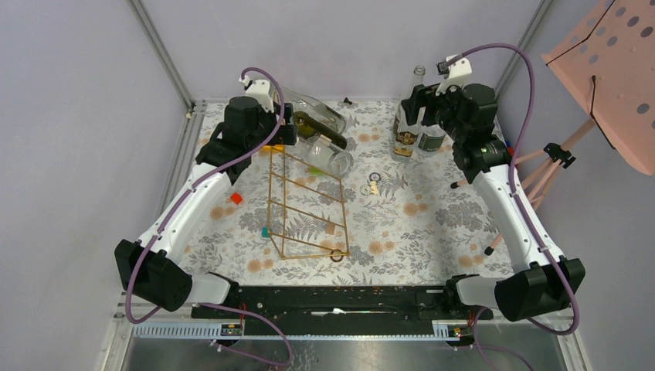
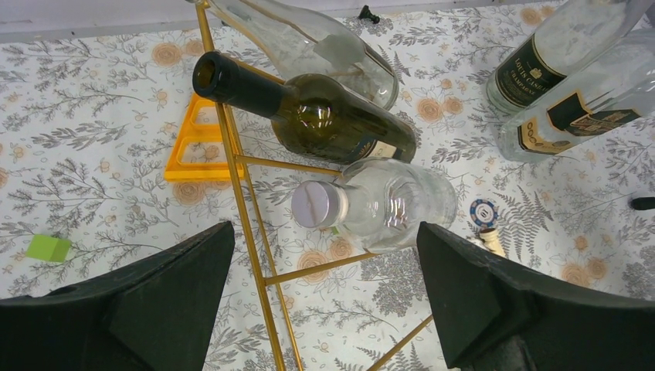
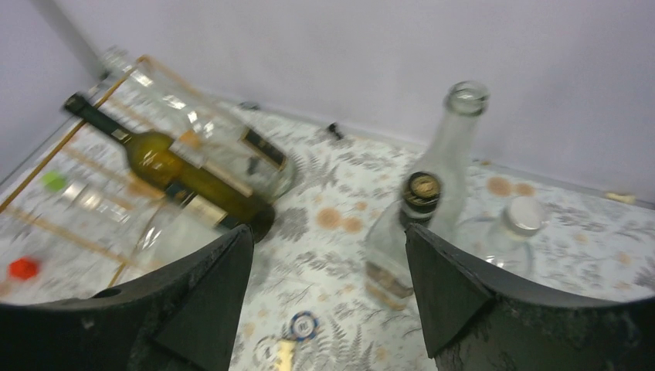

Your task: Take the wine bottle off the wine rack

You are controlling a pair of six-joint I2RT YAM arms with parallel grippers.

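Left gripper (image 2: 324,232): jaws spread wide and holding nothing, hanging over the far end of the wine rack (image 2: 247,209).
Right gripper (image 3: 328,232): jaws also apart and empty, off to the rack's right by the standing bottles (image 3: 432,193) on the worktop (image 3: 332,209), well apart from the rack.
Wine bottle (image 2: 324,120): dark green and uncorked, lying across the rack's far rungs between a large clear bottle (image 2: 324,39) beyond it and a small capped bottle (image 2: 378,205) one rung nearer.
Long axis: diagonal across the rack. The neck and open mouth poke out past the rack's left rail, over the orange triangle (image 2: 201,171). The labelled base points to the rack's right side.
Direction from gripper: in the left wrist view the wine bottle lies ahead of the open fingers (image 2: 154,294). The capped bottle, not the wine bottle, sits between them.
Nearer arm: left, clearly. The right would have to cross over the rack's right side.
Coming move, as a judgement: advance one rung toward the rack's far end and turn the wrist so the jaws cross the bottle's axis at the neck or shoulder.
Risk: both clear neighbours lie close against the wine bottle, so a wide approach may nudge them on the rungs.
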